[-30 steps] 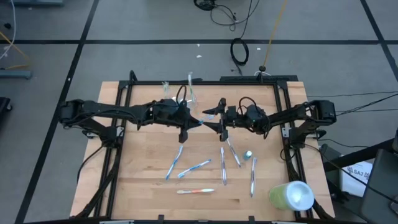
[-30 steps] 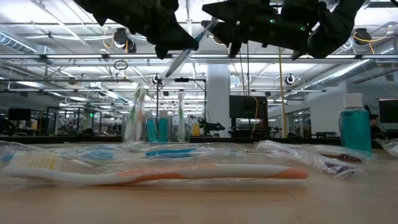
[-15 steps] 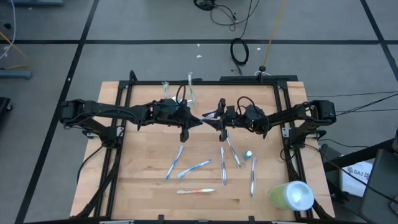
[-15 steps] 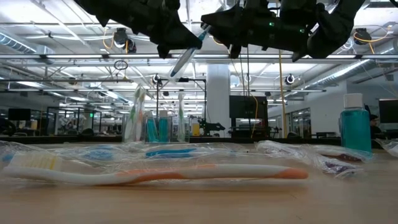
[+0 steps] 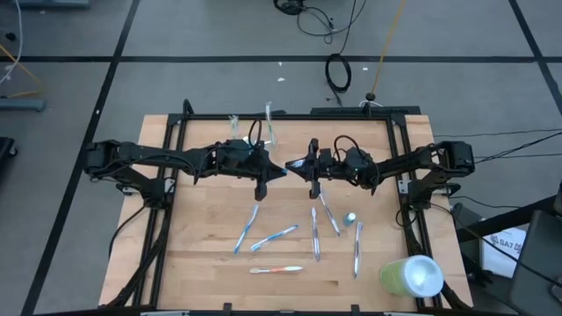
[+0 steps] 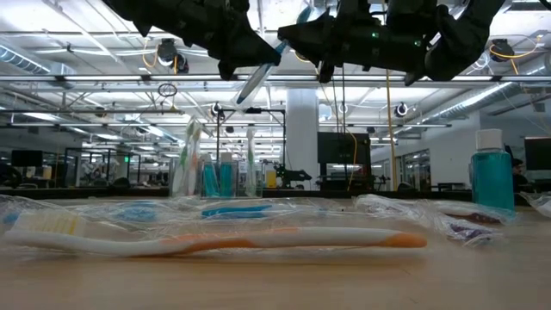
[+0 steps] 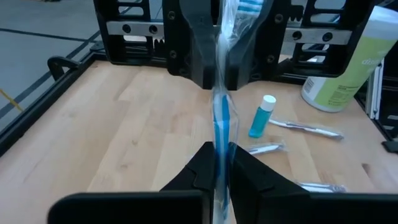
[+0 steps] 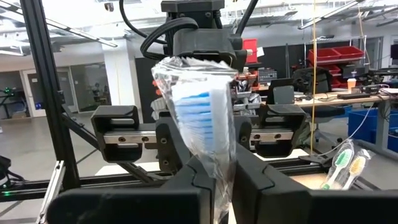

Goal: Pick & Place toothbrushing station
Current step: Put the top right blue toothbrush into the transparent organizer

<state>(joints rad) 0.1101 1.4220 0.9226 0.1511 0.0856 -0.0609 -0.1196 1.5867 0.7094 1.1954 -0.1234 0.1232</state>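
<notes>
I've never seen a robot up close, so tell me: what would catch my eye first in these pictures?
Probably the two dark arms meeting above the middle of the table, the left gripper and right gripper both shut on one wrapped blue toothbrush held in the air between them. Below, more wrapped toothbrushes lie scattered on the wooden table, and a large lime-green cylinder stands at its near right corner.

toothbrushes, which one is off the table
The blue wrapped toothbrush is held in the air above the table's middle, with the left gripper shut near its middle and the right gripper just below its head. Most of the others lie flat on the table.
</notes>
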